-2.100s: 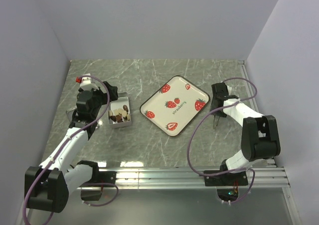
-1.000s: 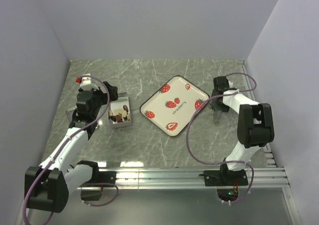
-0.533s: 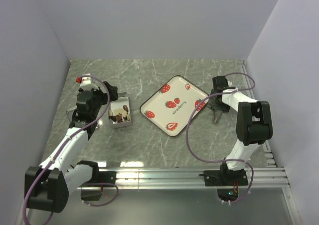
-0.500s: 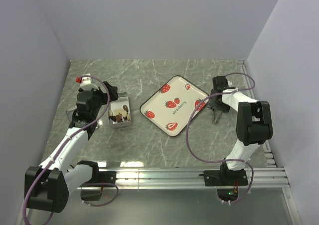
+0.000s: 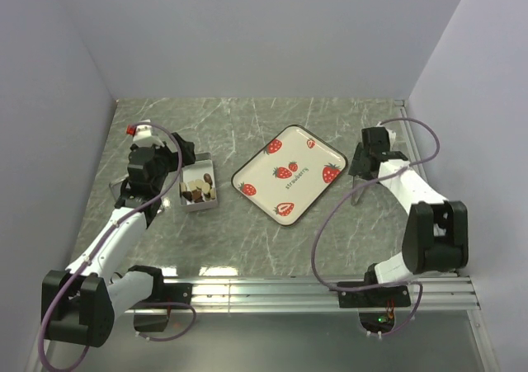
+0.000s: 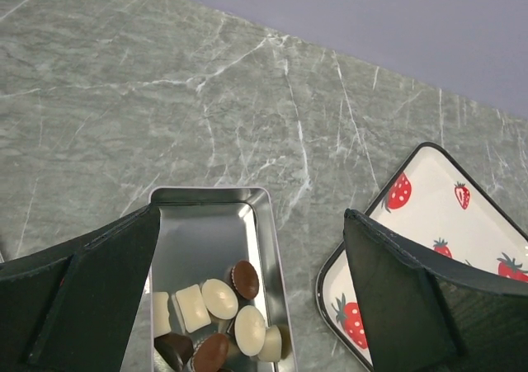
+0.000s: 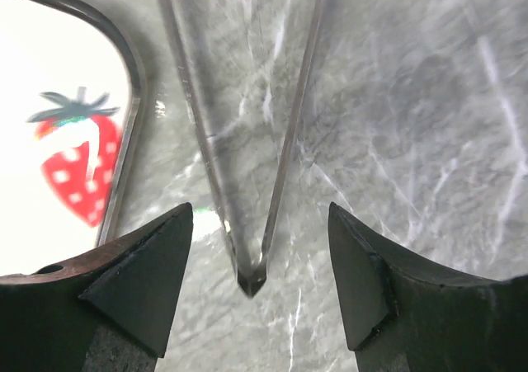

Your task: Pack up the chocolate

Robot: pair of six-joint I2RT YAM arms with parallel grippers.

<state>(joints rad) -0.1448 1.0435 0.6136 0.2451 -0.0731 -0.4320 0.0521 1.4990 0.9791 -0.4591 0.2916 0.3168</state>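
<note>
The chocolate point(image 6: 219, 299), several dark brown and cream candies, lies in the near end of an open silver tin point(image 6: 270, 248). In the top view the chocolate point(image 5: 198, 190) and tin point(image 5: 205, 166) are at the left. My left gripper point(image 6: 252, 215) is open and empty above the tin, seen in the top view point(image 5: 183, 159) at its far left edge. My right gripper point(image 7: 260, 209) is open, its fingers either side of metal tongs point(image 7: 252, 280) that lie on the table. In the top view it point(image 5: 360, 172) hovers over the tongs point(image 5: 356, 192).
A white tray printed with red strawberries point(image 5: 301, 153) sits mid-table between the tin and the tongs, with no candy on it. Its edge shows in the left wrist view point(image 6: 437, 199) and the right wrist view point(image 7: 49, 75). Walls close the left, back and right sides.
My right arm has swung its elbow outward and nearer, and its gripper has shifted slightly over the tongs. The tongs, tin, tray and left arm stay put.
</note>
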